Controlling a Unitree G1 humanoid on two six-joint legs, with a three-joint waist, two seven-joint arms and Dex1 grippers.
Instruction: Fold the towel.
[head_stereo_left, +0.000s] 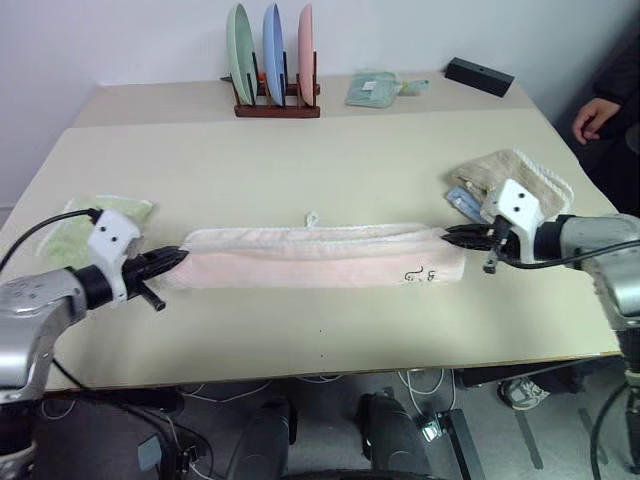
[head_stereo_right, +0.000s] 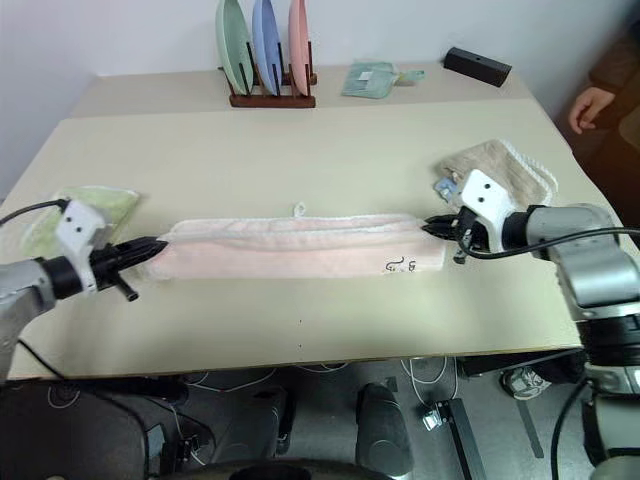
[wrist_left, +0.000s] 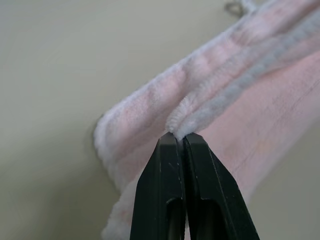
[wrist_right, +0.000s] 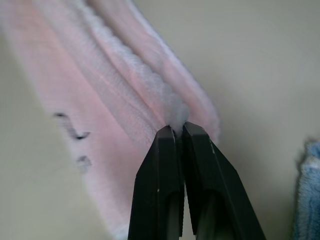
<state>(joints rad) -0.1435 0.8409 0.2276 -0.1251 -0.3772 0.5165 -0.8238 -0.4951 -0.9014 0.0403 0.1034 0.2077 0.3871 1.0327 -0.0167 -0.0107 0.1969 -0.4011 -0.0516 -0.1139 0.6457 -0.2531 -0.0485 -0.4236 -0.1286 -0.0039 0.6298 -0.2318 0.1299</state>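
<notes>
Left tool (head_stereo_left: 178, 256) is clamping the towel's (head_stereo_left: 320, 258) left end, right tool (head_stereo_left: 452, 236) is clamping its right end, each pinching the doubled edge. Towel is lying mid-frame on the desk (head_stereo_left: 330, 170) as a long narrow band, so the lengthwise fold looks nearly done. Judging from that, the end-to-end folds are remaining. Logo (head_stereo_left: 418, 274) is showing lower right.

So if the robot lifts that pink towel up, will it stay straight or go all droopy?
Probably droopy: the towel is soft terry, nearly folded lengthwise. With the left gripper and right gripper pinching only its ends, the middle would likely sag. It looks unlikely to slip.
</notes>
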